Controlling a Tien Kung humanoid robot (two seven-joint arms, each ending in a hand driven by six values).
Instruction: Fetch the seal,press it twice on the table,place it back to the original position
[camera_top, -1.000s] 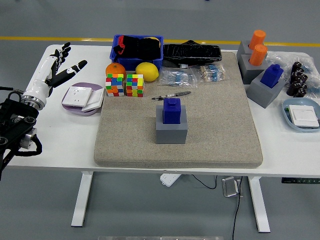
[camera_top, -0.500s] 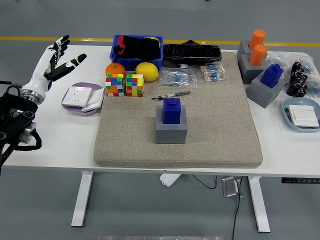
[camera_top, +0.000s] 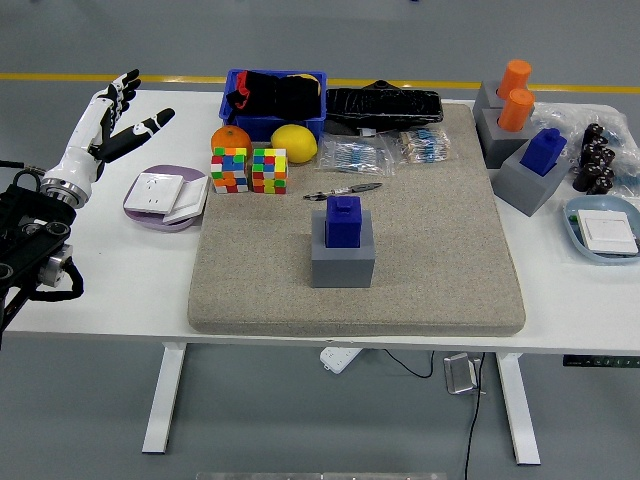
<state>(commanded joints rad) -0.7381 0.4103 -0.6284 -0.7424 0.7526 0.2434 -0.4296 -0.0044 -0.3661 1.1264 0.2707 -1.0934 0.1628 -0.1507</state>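
from my console the job looks barely begun. the seal (camera_top: 343, 220), a blue block, sits upright in its grey holder (camera_top: 342, 260) near the middle of the beige mat (camera_top: 440, 250) on the table (camera_top: 130, 270), and nothing is touching it. i see no sign on the mat of any press, so as far as i can judge all three parts are left: the fetch, the two presses, the return to the holder.

the left robot hand (camera_top: 112, 115) is raised over the table's far left corner, fingers spread and empty, well apart from the seal and beyond the purple tray (camera_top: 140, 212) with the white socket plate. the right arm is not in my view at all.

between that hand and the seal lie two colour cubes (camera_top: 249, 168), an orange (camera_top: 230, 138), a lemon (camera_top: 294, 143) and a pen (camera_top: 343, 190), so i judge a reach from the left needs to pass in front of that cluster or over it.

a second blue seal (camera_top: 543, 150) stands in a grey holder at the right beside two orange ones (camera_top: 515, 95); i take the centre one as the target, though i can't be certain.
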